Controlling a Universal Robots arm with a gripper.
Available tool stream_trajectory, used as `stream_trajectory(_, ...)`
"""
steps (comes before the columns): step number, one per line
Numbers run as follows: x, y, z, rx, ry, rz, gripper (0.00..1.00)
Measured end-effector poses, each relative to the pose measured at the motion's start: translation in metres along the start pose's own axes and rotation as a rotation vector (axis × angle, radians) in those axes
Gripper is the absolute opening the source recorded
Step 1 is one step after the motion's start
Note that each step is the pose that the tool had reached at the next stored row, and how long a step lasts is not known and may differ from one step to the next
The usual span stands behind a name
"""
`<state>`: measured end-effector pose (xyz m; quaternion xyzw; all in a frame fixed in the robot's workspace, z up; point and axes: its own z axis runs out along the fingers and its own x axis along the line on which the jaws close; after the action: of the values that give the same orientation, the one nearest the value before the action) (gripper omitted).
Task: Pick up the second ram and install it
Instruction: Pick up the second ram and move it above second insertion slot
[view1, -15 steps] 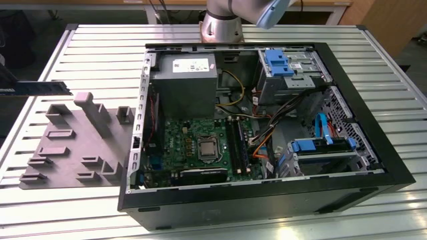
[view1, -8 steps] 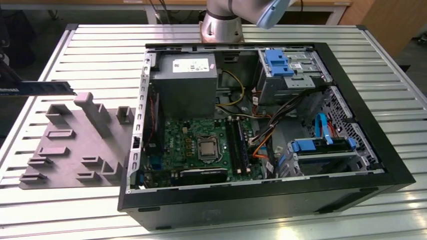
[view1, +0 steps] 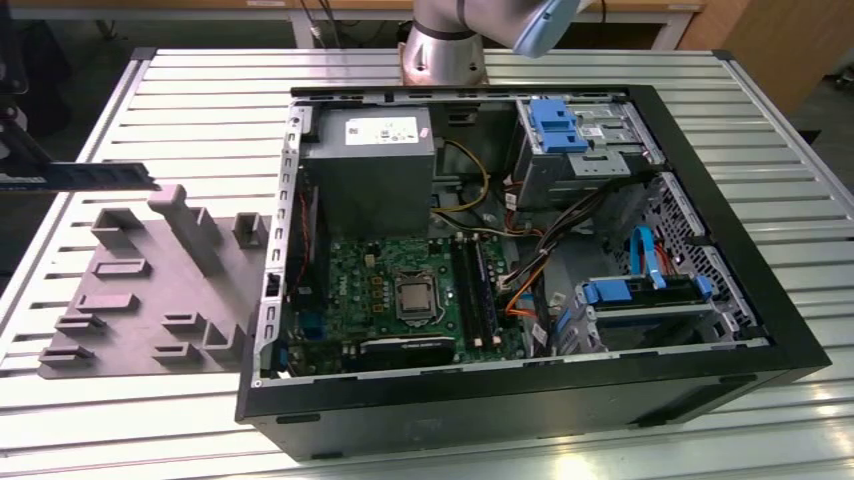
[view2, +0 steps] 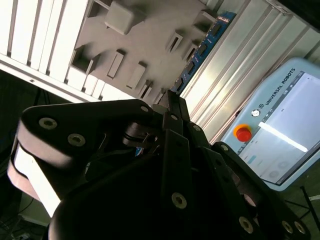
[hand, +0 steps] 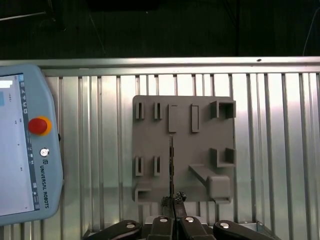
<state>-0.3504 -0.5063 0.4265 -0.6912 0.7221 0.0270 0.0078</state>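
gripper (hand: 172, 200) is clamped on one end of the second ram (hand: 171, 165), which juts out level above the grey holder tray (hand: 150, 145) by the bench (view1: 200, 90) edge on the exterior view's left, probably to leave its contact edge free for seating.

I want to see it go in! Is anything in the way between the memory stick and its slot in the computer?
The gripper holds the second ram up over the grey tray. The computer case's side wall stands between it and the black slots; the case is open on top.
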Motion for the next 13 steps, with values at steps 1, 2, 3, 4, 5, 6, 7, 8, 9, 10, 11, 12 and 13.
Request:
stream_trajectory(1,-0.0001,-0.0006,-0.0001,-0.0001,0.0001,0.000,0.11)
stream_trajectory(2,-0.0001,-0.0011,-0.0001,-0.0001,0.0001,0.000,0.11)
stream_trajectory(3,-0.0001,-0.0017,-0.0001,0.0000,0.0000,0.000,0.11)
stream_trajectory(4,-0.0001,-0.0023,-0.0001,-0.0001,0.0001,0.000,0.11)
stream_trajectory(5,-0.0001,-0.0029,-0.0001,0.0000,0.0000,0.000,0.11)
stream_trajectory(6,-0.0002,-0.0035,-0.0002,-0.0001,0.0001,0.000,0.11)
stream_trajectory(7,-0.0002,-0.0040,-0.0001,0.0000,0.0001,0.000,0.11)
stream_trajectory(8,-0.0002,-0.0045,-0.0001,0.0000,0.0000,0.000,0.11)
stream_trajectory(9,-0.0002,-0.0051,-0.0002,-0.0001,0.0001,0.000,0.11)
stream_trajectory(10,-0.0003,-0.0056,-0.0002,-0.0001,0.0001,0.000,0.11)
stream_trajectory(11,-0.0003,-0.0061,-0.0002,0.0000,0.0000,0.000,0.11)
stream_trajectory(12,-0.0003,-0.0066,-0.0002,-0.0001,0.0001,0.000,0.11)
stream_trajectory(13,-0.0003,-0.0070,-0.0002,0.0000,0.0000,0.000,0.11)
